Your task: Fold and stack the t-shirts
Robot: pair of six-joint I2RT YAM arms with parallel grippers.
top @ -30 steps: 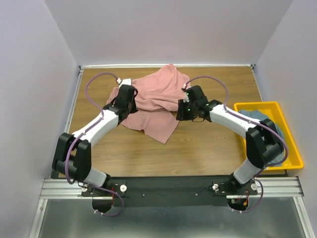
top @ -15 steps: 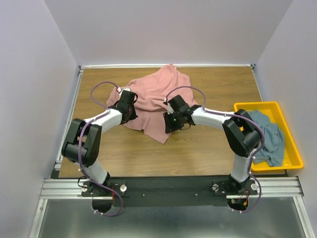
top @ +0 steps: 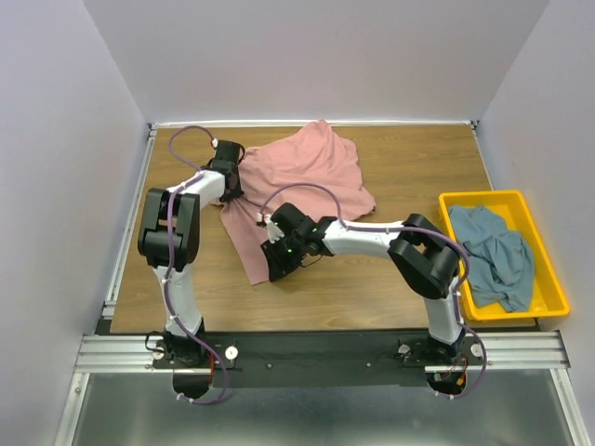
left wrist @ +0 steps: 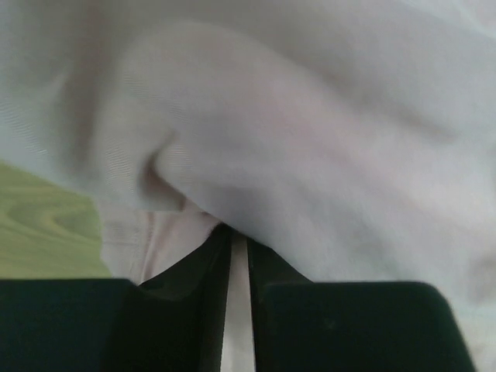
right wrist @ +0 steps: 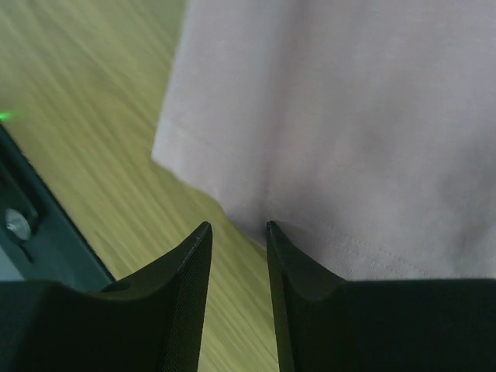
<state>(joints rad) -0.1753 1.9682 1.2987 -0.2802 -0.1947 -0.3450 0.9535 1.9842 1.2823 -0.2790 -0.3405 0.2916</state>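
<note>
Top view: the dusty-pink t-shirt is lying bunched across the far middle of the table, one flap trailing toward the near left; the blue-grey t-shirt is lying crumpled in the yellow bin at the right edge. The left end effector is working at the shirt's far-left edge; in the left wrist view its fingers are standing almost together, pinching a thin layer of pink cloth. The right end effector is hovering at the near tip of the flap; in the right wrist view its fingers are standing parted, bare wood showing between them and the hem running behind the right-hand finger only, so no grip is showing. Within the last second the left jaws have been narrowing onto the cloth, the right arm has been sweeping from the shirt's right side to its near corner, and the flap has been stretching out toward the near left; the garment is apparently being spread flat, folding and stacking not yet begun.
</note>
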